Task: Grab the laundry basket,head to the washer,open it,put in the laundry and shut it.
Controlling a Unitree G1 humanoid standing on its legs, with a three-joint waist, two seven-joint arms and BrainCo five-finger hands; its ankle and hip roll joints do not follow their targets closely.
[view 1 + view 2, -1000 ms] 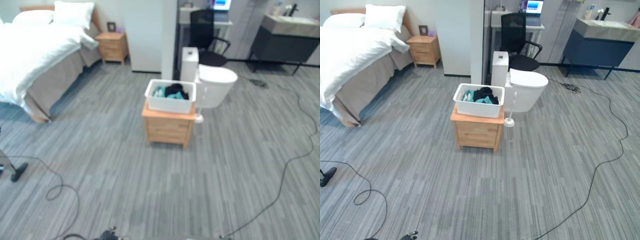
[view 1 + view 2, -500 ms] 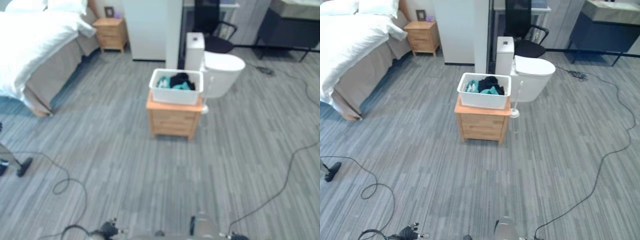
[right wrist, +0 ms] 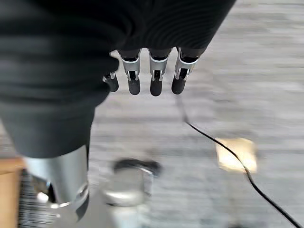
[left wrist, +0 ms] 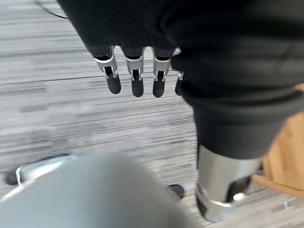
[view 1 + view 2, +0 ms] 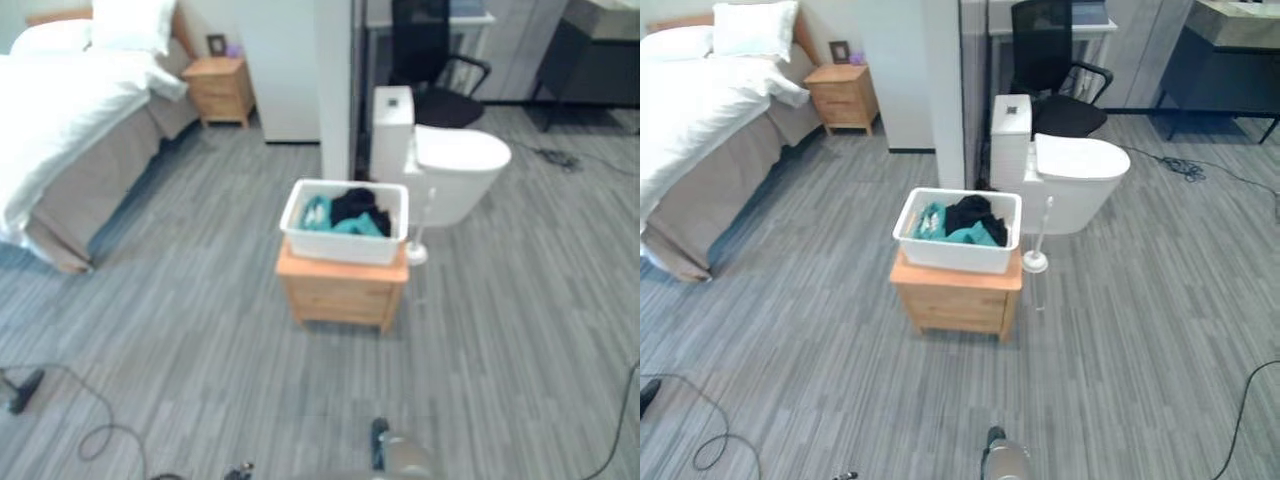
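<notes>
A white laundry basket (image 5: 346, 223) (image 5: 958, 232) with teal and black clothes in it stands on a small wooden cabinet (image 5: 341, 288) in the middle of the room. My left hand (image 4: 137, 71) hangs over the grey floor with straight fingers and holds nothing. My right hand (image 3: 152, 71) also hangs over the floor, its fingers straight and empty. Both hands are well short of the basket.
A white toilet (image 5: 1060, 178) with a brush (image 5: 1037, 256) stands just behind the cabinet, to its right. A bed (image 5: 70, 130) and a nightstand (image 5: 218, 88) lie at the left. A black office chair (image 5: 1055, 75) and a dark vanity (image 5: 1230, 60) stand at the back. Grey floor lies between me and the cabinet.
The camera has come closer to the cabinet and basket, which now look larger and sit lower in the view. The things themselves have not moved.
</notes>
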